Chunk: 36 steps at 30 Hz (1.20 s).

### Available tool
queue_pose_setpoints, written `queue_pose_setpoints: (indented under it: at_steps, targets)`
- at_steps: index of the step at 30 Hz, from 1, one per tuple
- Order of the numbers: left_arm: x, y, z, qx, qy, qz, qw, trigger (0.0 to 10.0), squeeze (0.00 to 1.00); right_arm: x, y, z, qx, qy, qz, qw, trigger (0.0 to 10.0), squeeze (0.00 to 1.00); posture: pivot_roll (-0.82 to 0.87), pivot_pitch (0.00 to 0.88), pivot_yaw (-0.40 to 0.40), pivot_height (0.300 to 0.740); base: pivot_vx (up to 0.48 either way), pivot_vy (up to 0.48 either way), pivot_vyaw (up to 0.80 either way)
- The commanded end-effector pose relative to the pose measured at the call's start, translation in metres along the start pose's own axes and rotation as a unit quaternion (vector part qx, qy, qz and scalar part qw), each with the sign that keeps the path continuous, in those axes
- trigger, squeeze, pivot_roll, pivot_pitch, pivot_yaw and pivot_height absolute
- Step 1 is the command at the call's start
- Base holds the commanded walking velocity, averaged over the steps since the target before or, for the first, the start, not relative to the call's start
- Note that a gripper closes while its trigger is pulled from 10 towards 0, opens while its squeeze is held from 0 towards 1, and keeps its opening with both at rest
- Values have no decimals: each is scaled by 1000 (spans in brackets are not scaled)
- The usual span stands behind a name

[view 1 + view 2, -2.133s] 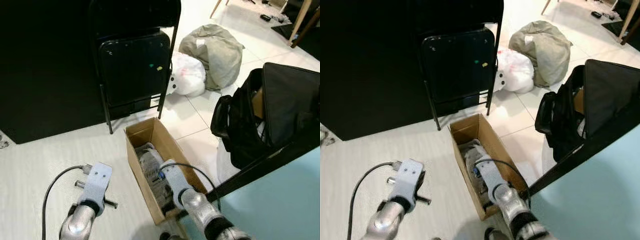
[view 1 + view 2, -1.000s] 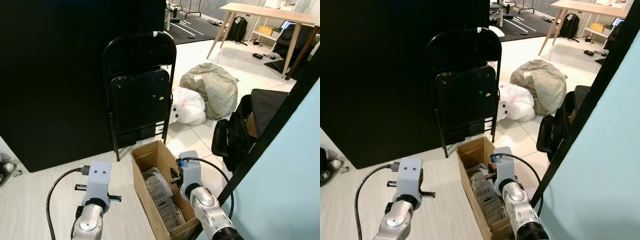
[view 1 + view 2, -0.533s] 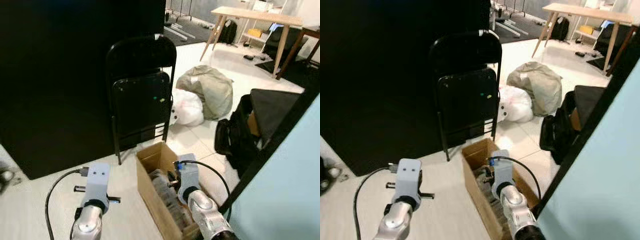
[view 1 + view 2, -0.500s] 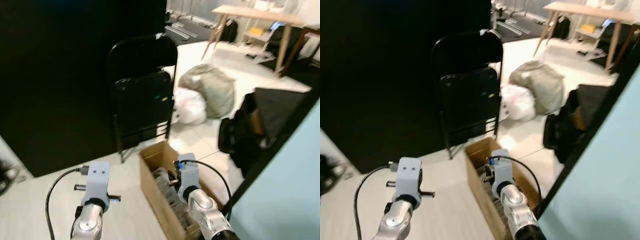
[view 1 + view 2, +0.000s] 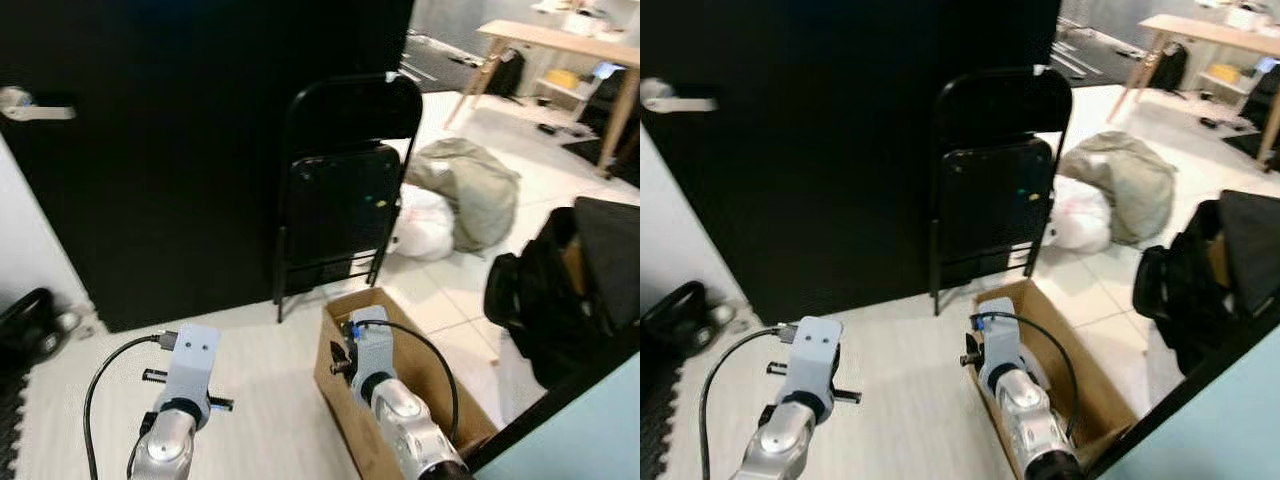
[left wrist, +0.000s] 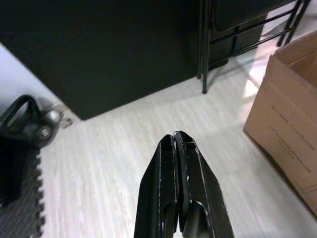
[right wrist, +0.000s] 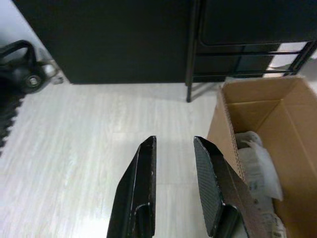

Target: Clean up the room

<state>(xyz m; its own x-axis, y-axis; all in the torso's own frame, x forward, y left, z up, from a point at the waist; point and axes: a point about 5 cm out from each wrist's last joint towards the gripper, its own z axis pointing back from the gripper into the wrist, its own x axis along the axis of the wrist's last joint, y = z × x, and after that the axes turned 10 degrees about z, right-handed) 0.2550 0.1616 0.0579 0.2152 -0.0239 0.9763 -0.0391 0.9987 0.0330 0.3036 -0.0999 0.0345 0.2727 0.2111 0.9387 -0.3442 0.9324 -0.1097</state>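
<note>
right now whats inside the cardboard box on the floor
The cardboard box is open on top. Pale crumpled plastic packets lie along its bottom. What sits under them is hidden, and the right arm covers the near end in the head views.

Both silver arms reach forward and low from the bottom of the head views, the left arm (image 5: 172, 440) on the left and the right arm (image 5: 405, 435) on the right, each with a black cable looping off its wrist. The left hand (image 6: 177, 144) has its two black fingers pressed together, empty. The right hand (image 7: 173, 148) has its fingers (image 7: 141, 183) apart with a clear gap between them, gripping nothing.
</note>
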Motion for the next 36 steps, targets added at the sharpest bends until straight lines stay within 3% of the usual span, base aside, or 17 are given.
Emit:
queue_pose_setpoints:
  at_steps: [1, 18, 24, 29, 36]
  targets:
    - [-4, -7, 0, -11, 12, -5, 1000, 10000, 0, -7, -10, 4, -15, 12, -4, 1000, 10000, 0, 58, 58, -32, 740, 0, 0, 0]
    - [-2, -5, 0, -3, -3, 5, 1000, 10000, 0, -5, -7, 2, -7, 12, 4, 1000, 10000, 0, 60, 68, -38, 740, 0, 0, 0]
    - [-3, -2, 0, 4, -3, 2, 1000, 10000, 0, -7, -5, 2, -5, 24, 8, 1000, 10000, 0, 57, 71, -36, 740, 0, 0, -800]
    - [-5, -1, 0, 7, 2, 0, 1000, 10000, 0, -27, -6, 5, -16, 104, 55, 993, 10000, 0, 52, 72, -34, 740, 0, 0, -800]
    - [-9, -4, 1, -9, 3, -13, 1000, 10000, 0, -31, -9, 7, -20, 114, 59, 992, 10000, 0, 47, 65, -33, 740, 0, 0, -800]
